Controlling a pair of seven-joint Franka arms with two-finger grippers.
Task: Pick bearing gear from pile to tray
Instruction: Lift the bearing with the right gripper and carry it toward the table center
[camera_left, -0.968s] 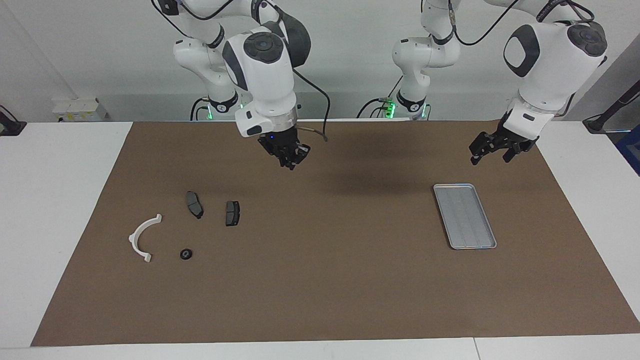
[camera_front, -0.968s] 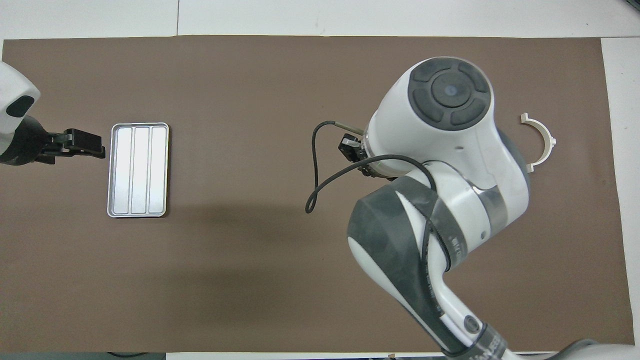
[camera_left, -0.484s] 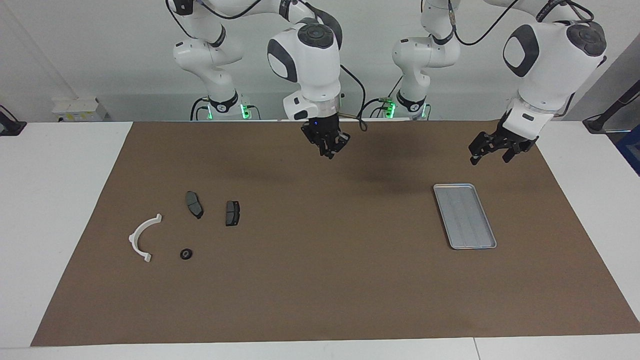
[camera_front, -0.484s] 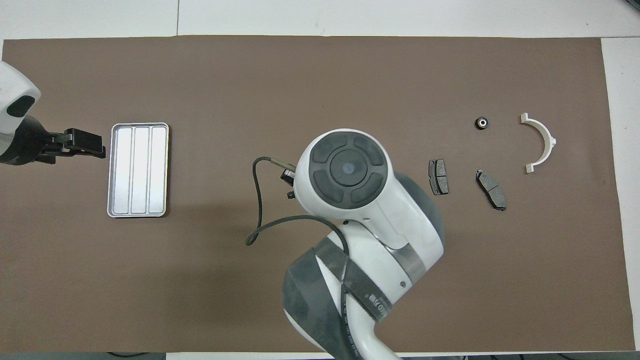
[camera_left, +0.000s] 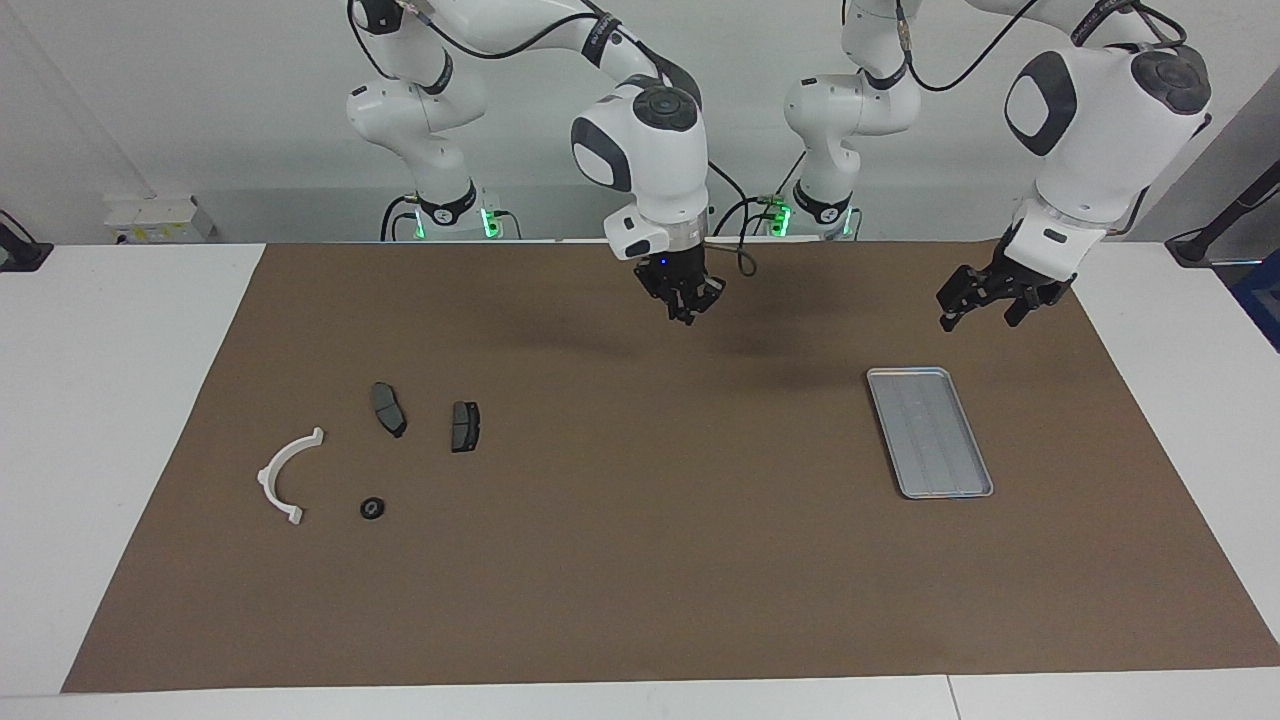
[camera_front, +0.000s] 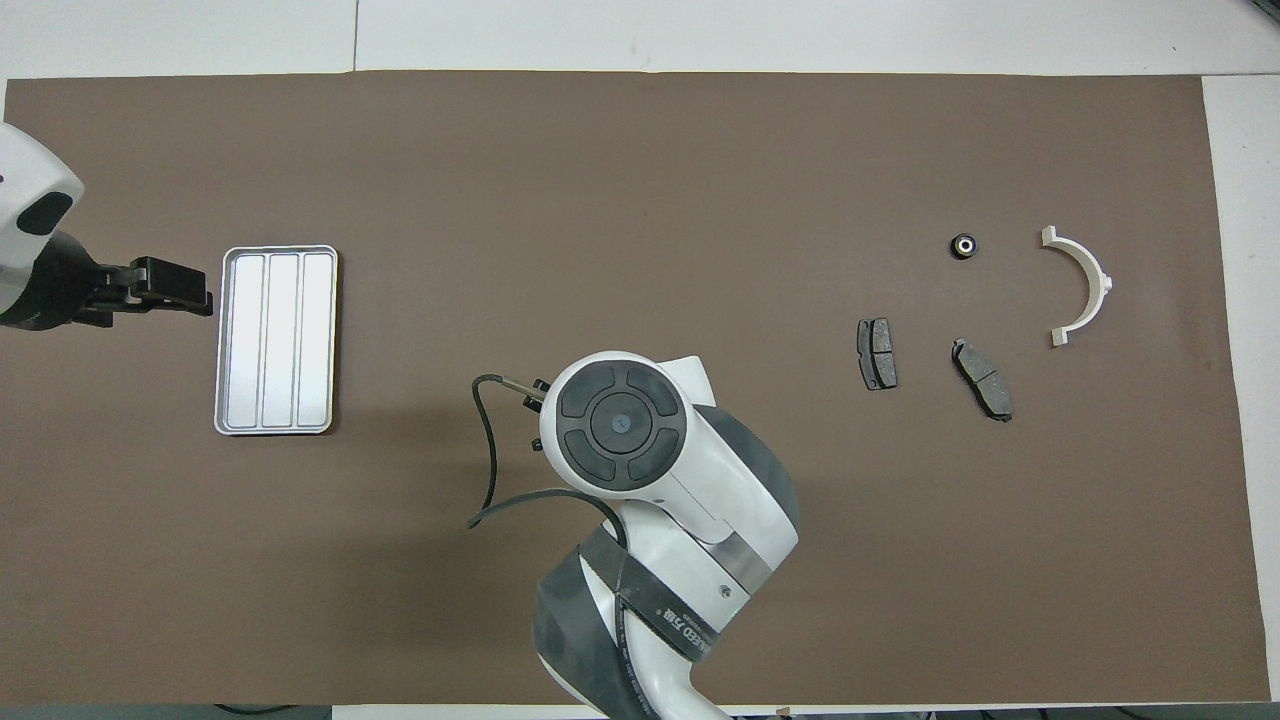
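The bearing gear (camera_left: 372, 508) is a tiny black ring with a hole in the middle. It lies flat on the brown mat (camera_left: 640, 560), in the pile, just beside the white arc (camera_left: 285, 478). Two dark brake pads (camera_left: 388, 409) lie near it.

The right gripper (camera_left: 690, 311) hangs over bare mat, about halfway between the pile and the tray (camera_left: 930, 432). The gear is well apart from it, toward the right arm's end of the table. The tray is well apart from it too, toward the left arm's end. Its fingertips are a little apart. I cannot tell if anything tiny sits between them.

The left gripper (camera_left: 985, 300) waits up in the air just beside the tray, with its fingers wide apart. It holds nothing.

The gear looks hard and light, I think. It will not bend or squash. It is smooth and round, so it could slip out or roll away. A good way to take it is from above, with one fingertip on each side of its round edge. It is very low, so the fingertips must go almost down to the mat.

I see no labels on the parts or the tray. There are small letters on the right arm's dark band (camera_front: 680, 625), but I cannot read them.
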